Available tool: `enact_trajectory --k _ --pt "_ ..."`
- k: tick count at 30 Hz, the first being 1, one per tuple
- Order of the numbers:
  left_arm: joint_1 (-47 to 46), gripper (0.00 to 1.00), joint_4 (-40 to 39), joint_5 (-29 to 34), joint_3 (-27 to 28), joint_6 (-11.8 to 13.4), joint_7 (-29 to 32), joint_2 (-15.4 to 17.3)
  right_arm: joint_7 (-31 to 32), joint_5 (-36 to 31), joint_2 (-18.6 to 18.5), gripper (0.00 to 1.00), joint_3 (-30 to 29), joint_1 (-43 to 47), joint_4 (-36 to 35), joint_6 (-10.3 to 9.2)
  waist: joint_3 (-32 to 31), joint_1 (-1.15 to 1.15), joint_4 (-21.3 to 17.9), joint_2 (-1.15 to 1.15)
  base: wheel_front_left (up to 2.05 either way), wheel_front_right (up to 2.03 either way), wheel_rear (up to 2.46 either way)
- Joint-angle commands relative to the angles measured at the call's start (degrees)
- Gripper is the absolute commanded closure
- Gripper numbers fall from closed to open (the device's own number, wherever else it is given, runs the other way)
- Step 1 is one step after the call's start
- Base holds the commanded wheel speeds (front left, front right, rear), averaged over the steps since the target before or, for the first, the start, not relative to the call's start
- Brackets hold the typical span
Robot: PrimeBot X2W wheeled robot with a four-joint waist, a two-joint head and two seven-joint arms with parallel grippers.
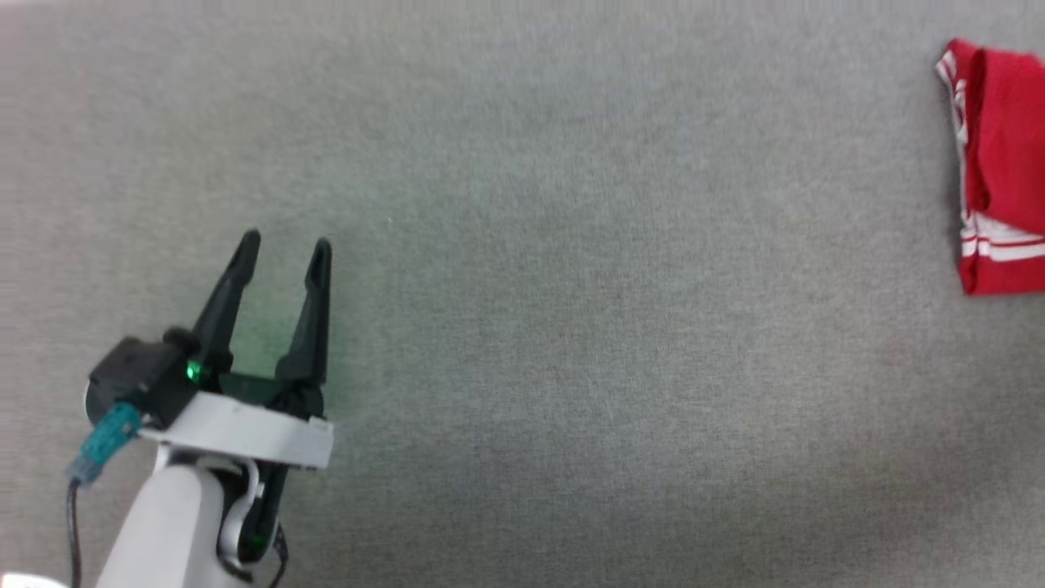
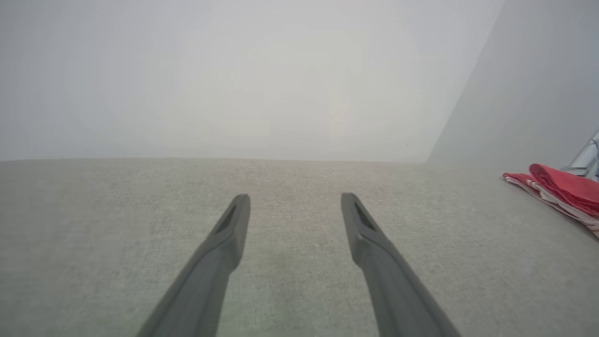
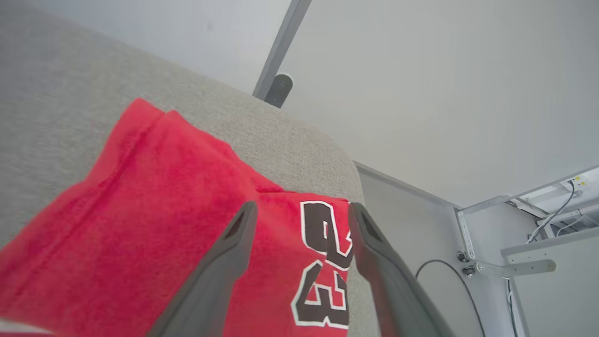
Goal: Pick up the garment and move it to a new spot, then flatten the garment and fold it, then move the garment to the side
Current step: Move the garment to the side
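Head view: grey cloth surface [image 1: 571,327] across the frame. Left gripper [image 1: 286,241] at lower left, fingers pointing up the frame, spread moderately, nothing between them. Green light on its wrist housing. Garment [image 1: 1004,163] at the upper right edge, cut off by the frame, lying folded on the surface: red, with white-and-red striped trim along its left side and lower end. Well apart from the left gripper.

Left wrist view: both fingers rise from the bottom edge, parted, empty, over bare surface. Garment at far right, a low red pile with a striped edge. Pale wall [image 2: 234,79] behind.

Right wrist view: right gripper [image 3: 303,208] at bottom centre, fingers parted about as wide as the left's, gripping nothing. Garment fills the lower left and centre under and behind them; cannot tell whether the fingertips touch the cloth. Black number [image 3: 323,262] with white outline shows between the fingers, near the garment's right edge. That edge lies close to the surface's rounded corner. Beyond the corner, a dark cable [image 3: 449,271] at lower right.
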Motion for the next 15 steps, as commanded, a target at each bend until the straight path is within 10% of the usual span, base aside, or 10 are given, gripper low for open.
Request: enact_trajectory --k 1,15 --pt "1.58 0.00 0.22 0.06 0.63 0.01 -0.19 -0.11 -1.38 0.32 0.79 0.00 -0.28 1.75 0.23 -0.08 -5.77 0.00 1.85 0.00 0.00 0.00 0.00" --pt "12.65 0.00 0.56 1.52 6.10 0.01 -0.18 -0.75 -7.79 0.73 6.31 0.00 -9.65 17.80 -7.21 -0.08 -20.35 0.00 6.30 0.00 0.00 0.00 0.00"
